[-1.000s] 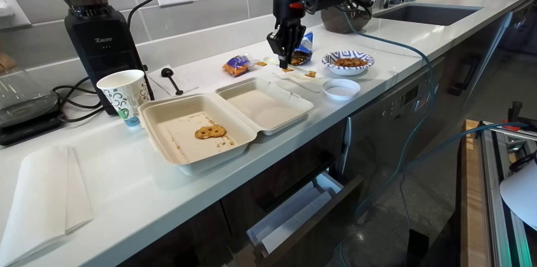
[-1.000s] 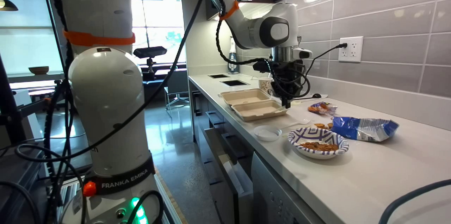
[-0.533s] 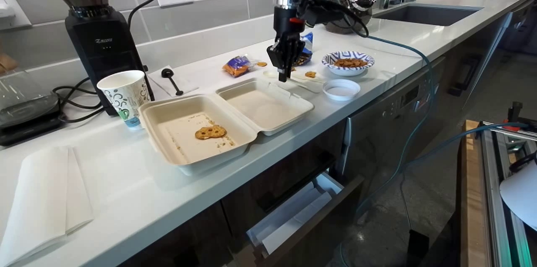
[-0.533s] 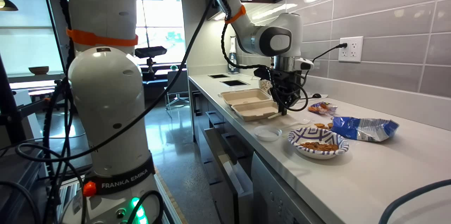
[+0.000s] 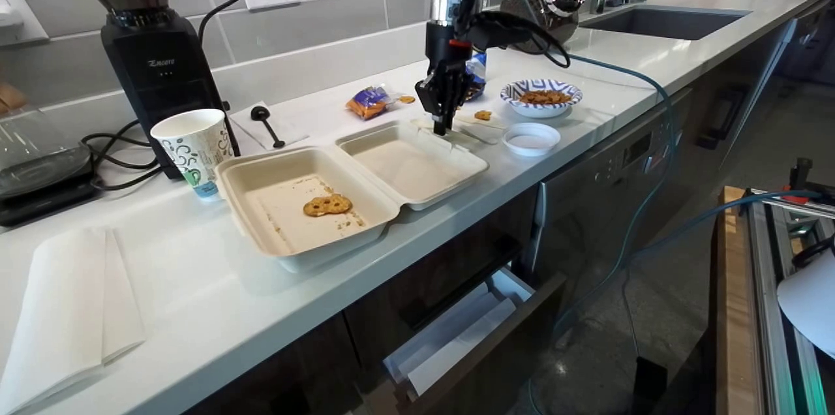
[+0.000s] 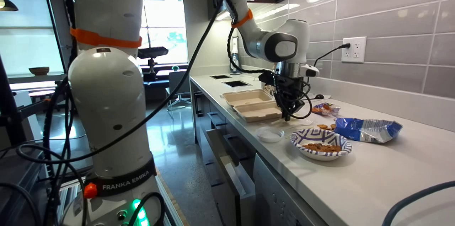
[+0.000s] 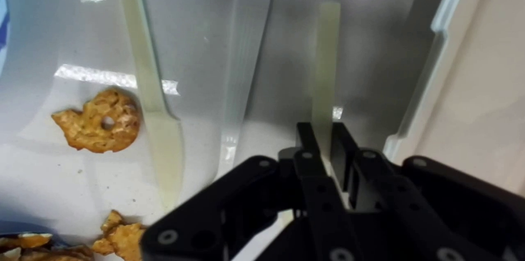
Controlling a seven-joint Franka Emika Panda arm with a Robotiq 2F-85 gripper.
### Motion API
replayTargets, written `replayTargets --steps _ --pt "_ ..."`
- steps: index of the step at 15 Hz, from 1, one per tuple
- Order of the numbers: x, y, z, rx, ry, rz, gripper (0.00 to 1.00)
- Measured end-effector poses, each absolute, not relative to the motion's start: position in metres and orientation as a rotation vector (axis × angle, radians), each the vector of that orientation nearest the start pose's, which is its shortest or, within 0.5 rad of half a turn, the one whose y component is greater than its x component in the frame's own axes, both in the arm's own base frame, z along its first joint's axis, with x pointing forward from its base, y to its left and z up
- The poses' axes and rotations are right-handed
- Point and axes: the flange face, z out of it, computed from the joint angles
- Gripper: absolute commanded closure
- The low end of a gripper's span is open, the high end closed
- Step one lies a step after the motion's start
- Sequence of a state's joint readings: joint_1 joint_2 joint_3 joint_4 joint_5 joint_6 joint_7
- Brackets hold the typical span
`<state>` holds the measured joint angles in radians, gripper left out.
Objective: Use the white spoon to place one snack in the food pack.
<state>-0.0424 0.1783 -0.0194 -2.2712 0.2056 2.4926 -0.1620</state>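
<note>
Clenches black fingers on the straight, cream-tinted handle of the white spoon, low at the counter. Leaves a narrow gap to the tabbed edge of the food pack and another to a translucent utensil opposite. Past a cream utensil, shows a crumbly, orange-brown, holed snack; in an exterior view, a second snack in the pack's half farther from the hand.

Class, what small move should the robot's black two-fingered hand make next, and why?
Probably ease the hand slightly down, laying what looks like the slim cream plastic spoon on the glossy white counter. An orange-brown, oblong snack already lies in the open cream-beige clamshell food pack, and the clamped spoon is beside two pale plastic utensils. Counter contact is unclear.
</note>
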Motion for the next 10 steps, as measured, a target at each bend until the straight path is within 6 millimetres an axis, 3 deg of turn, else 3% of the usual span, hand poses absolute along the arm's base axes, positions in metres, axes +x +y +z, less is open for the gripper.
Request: replayTargets --steps 1,3,10 --pt "0.5375 -0.0349 0.2823 -3.020 0.093 -0.084 0.88" --pt "0.5381 -0.0357 0.2808 -3.020 0.095 -0.081 0.59" --pt "0.5393 -0.0362 0.2815 -3.023 0.096 -0.084 0.09"
